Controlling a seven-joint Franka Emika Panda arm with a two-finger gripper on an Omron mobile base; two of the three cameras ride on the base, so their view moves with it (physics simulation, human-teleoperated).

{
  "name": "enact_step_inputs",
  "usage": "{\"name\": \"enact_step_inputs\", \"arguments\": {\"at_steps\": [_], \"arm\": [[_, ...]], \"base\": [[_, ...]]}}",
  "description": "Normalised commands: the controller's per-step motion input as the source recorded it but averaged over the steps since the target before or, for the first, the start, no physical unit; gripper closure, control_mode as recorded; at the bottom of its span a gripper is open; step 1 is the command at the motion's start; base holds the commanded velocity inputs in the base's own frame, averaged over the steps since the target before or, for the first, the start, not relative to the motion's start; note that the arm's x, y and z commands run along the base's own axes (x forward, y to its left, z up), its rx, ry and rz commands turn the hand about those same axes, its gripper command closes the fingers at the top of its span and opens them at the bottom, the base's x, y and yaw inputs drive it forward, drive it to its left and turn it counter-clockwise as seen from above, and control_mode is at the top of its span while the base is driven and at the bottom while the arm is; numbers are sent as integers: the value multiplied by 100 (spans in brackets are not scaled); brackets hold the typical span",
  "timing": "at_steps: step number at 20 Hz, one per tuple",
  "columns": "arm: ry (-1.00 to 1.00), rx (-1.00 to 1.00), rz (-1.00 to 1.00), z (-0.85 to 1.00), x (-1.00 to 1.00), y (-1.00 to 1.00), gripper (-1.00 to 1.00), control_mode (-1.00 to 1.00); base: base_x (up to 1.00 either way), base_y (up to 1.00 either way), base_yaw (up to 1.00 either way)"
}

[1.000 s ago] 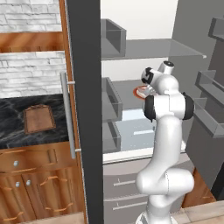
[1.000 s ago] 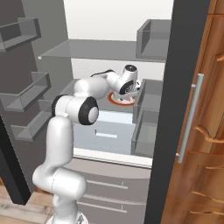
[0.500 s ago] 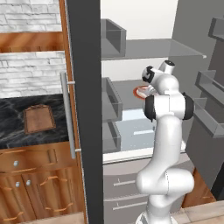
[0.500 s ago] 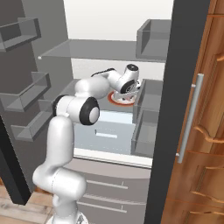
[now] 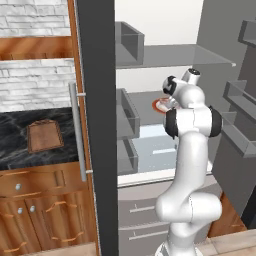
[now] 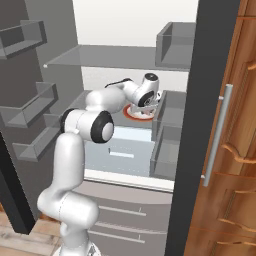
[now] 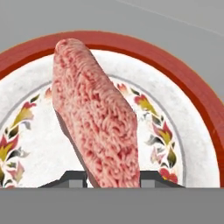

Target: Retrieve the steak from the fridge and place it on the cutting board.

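gripper (image 7: pixel 111 177) fingers are pinched on the near end of the steak (image 7: pixel 97 116), one dark finger tip (image 7: pixel 70 178) showing on each side of the meat at the bottom of the hand view. the jaws stand narrow, with the slab between them.

steak orientation: the pale pink slab is elongated. in the hand view its long axis runs from the gripper at the bottom up and to the left, ending in a rounded far tip near the plate's red rim. the slab appears raised on edge or tilted rather than lying flat, with a darker side face visible along its left edge. it sits over the middle of the plate (image 7: pixel 183 118), a round white plate with a red rim and a floral band.

arm pose: the arm (image 5: pixel 192 150) rises from the base, bends at a dark-jointed elbow and reaches forward into the open fridge (image 6: pixel 125 55). the wrist is angled down over the plate (image 6: pixel 131 111) on the light grey middle shelf, below the glass shelf.

farther out, in the left base view, the cutting board (image 5: pixel 45 136) lies flat on the dark stone counter (image 5: pixel 15 145), left of the dark grey fridge door (image 5: pixel 96 100) and well apart from the gripper.
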Motion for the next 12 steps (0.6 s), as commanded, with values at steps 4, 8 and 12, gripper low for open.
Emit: {"name": "enact_step_inputs", "arguments": {"at_steps": [4,8,12], "arm": [[-6,0,-22,0,-3,0,100,-100],[-6,0,-22,1,-8,1,100,-100],[-7,0,-25,1,-11,7,100,-100]], "base": [[0,0,0],[0,0,0],[0,0,0]]}}
